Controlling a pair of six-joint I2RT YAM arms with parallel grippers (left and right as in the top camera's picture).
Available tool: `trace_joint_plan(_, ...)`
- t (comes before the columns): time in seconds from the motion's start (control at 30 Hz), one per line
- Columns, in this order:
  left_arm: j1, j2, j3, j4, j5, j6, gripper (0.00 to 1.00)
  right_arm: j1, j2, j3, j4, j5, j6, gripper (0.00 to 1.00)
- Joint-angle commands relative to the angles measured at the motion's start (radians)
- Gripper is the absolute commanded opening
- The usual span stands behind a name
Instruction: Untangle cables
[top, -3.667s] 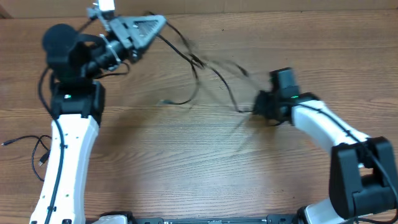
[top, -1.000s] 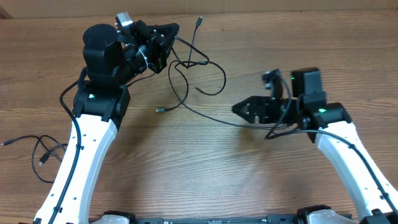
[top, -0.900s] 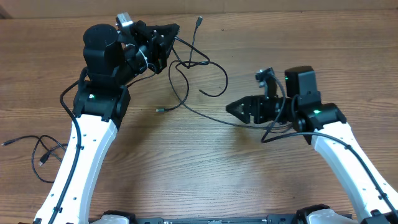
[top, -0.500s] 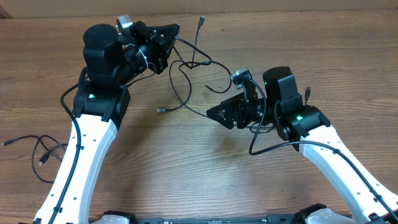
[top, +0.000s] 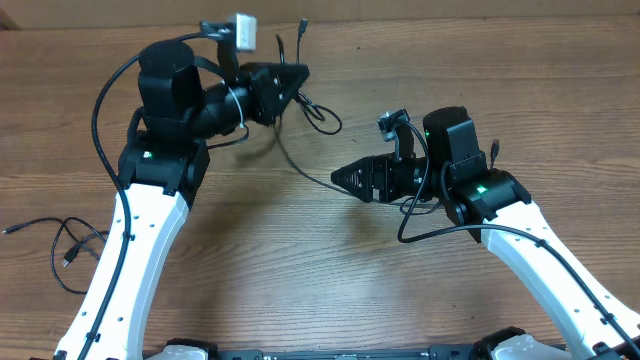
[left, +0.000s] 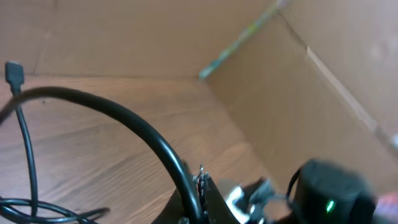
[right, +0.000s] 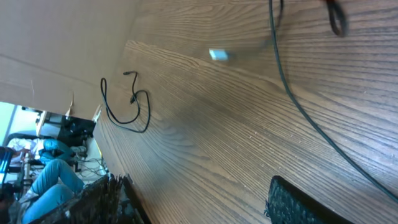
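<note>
Left gripper (top: 292, 80) pinched shut on the cables (top: 320, 110), tangle bunched at its tip. Our right gripper (top: 338, 181) gapes empty beside one trailing strand (top: 303, 167); we should grab it squarely, then pull away slowly.

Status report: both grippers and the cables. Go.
Left gripper shut on cables, bunched at its tip. Right gripper open; one strand runs to it, ungripped. Another cable lies apart, far left. Nothing blocking.
</note>
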Motion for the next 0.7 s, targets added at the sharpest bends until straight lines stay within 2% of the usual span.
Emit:
trace_joint_plan(0.0,0.0,-0.023,0.017,-0.02,0.064,0.251,0.04,0.002,-0.001,0.007,0.01,0.002,0.037,0.73)
trace_joint_plan(0.17,0.0,-0.023,0.017,-0.021,0.066,0.27,0.04,0.002,0.001,0.007,0.008,0.005,0.229,0.73)
trace_joint_plan(0.37,0.0,-0.023,0.017,-0.022,0.173,0.439,0.04,0.002,0.015,0.007,-0.002,0.067,0.475,0.73)
trace_joint_plan(0.53,0.0,-0.023,0.017,-0.039,0.183,0.467,0.04,-0.006,0.028,0.007,0.042,0.14,0.508,0.72)
trace_joint_plan(0.67,0.0,-0.023,0.017,-0.057,0.183,0.466,0.04,-0.023,0.034,0.007,0.074,0.139,0.517,0.61)
